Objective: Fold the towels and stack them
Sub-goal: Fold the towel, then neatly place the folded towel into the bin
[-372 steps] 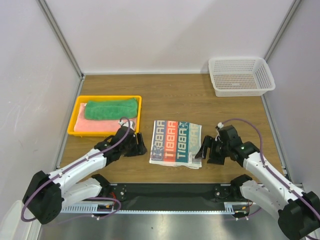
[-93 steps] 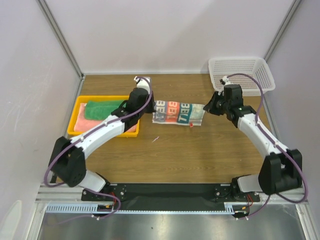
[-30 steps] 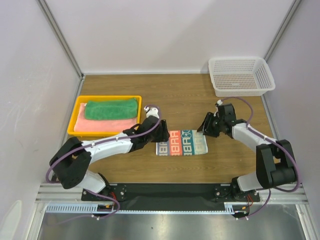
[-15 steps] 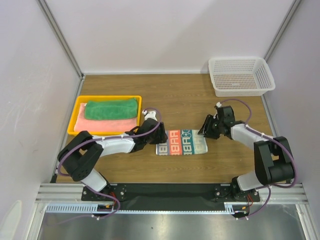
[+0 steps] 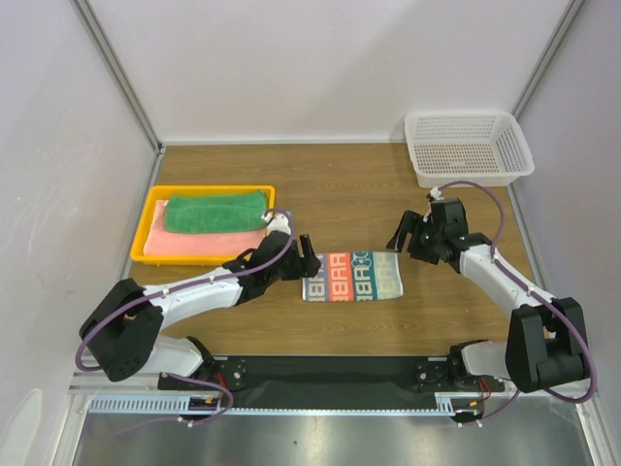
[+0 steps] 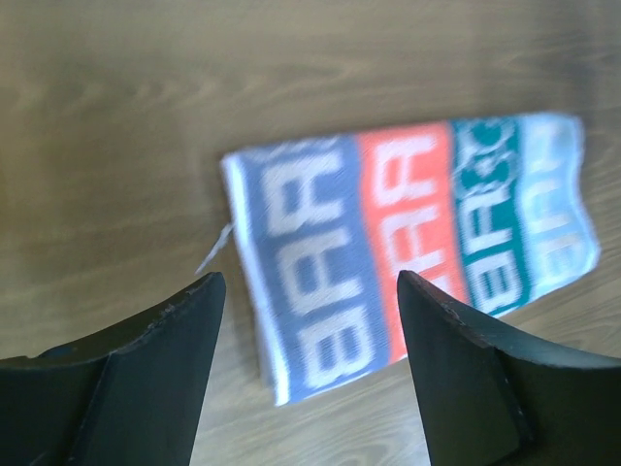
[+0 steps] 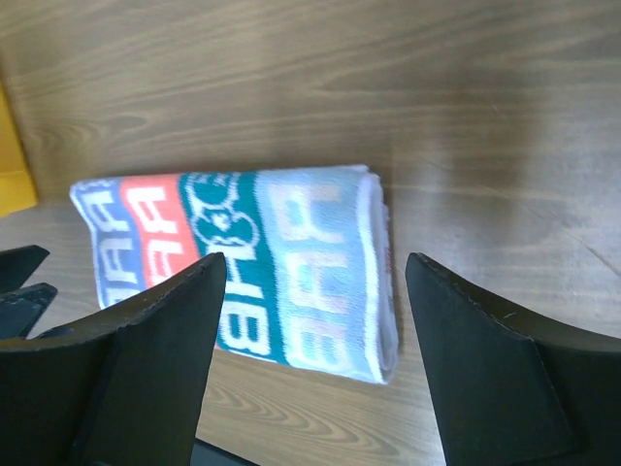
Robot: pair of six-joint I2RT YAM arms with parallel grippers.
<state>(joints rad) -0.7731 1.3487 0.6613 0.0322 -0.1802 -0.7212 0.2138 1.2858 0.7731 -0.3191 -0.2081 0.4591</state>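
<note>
- Wooden table [image 5: 369, 184] under both arms; the patterned towel [image 5: 354, 277] lies folded flat between the two grippers, gripped by neither.
- Left gripper [image 5: 309, 260] and right gripper [image 5: 406, 238] are both spread and empty.
- Folding looks done. Stacking comes next, which calls for pinching the whole bundle so it stays folded.
- Three towels: the green towel [image 5: 215, 211] lies on the pink towel [image 5: 194, 243], in one yellow tray [image 5: 146, 233] beyond the left gripper. One basket [image 5: 468, 146].

White arm links [image 5: 189, 293], black joints, purple cables [image 5: 482, 188], black jaws
</note>
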